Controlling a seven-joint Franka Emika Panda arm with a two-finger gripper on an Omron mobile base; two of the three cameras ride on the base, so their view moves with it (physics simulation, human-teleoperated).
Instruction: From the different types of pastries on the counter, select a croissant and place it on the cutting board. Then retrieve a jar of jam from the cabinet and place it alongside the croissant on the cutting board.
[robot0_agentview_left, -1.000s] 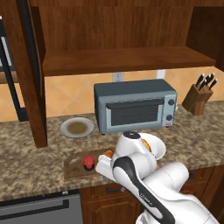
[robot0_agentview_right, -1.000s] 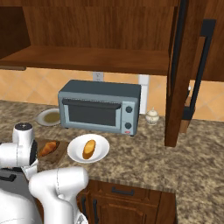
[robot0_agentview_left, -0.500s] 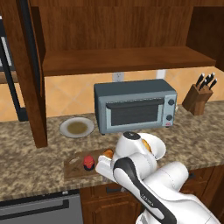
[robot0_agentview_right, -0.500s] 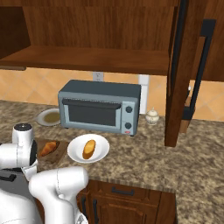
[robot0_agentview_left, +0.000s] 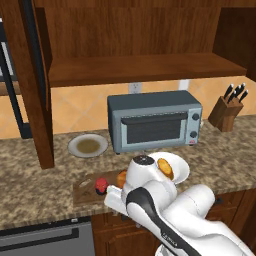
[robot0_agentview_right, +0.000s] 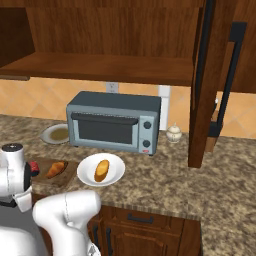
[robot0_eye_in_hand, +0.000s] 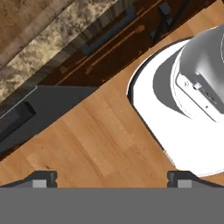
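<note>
From the left base camera, the jar of jam (robot0_agentview_left: 101, 185) and the croissant (robot0_agentview_left: 122, 178) sit side by side on the stained wooden cutting board (robot0_agentview_left: 85, 191) near the front edge of the granite counter (robot0_agentview_left: 30, 190), the arm's white elbow just beside them. Over on the right base camera, the croissant's long axis slants across the board, the golden oval pastry (robot0_agentview_right: 101, 170) lying on its white plate (robot0_agentview_right: 116, 163). Down the hand camera, the gripper (robot0_eye_in_hand: 111, 178) is spread wide, holding nothing, aimed at wooden floor below the counter's front edge, so both things lie well above it.

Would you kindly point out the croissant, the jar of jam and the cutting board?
croissant (robot0_agentview_right: 56, 169): right base view, middle of the pastry.
jar of jam (robot0_agentview_left: 101, 185): left base view, red top.
cutting board (robot0_agentview_left: 85, 192): left base view, bare left end.
</note>
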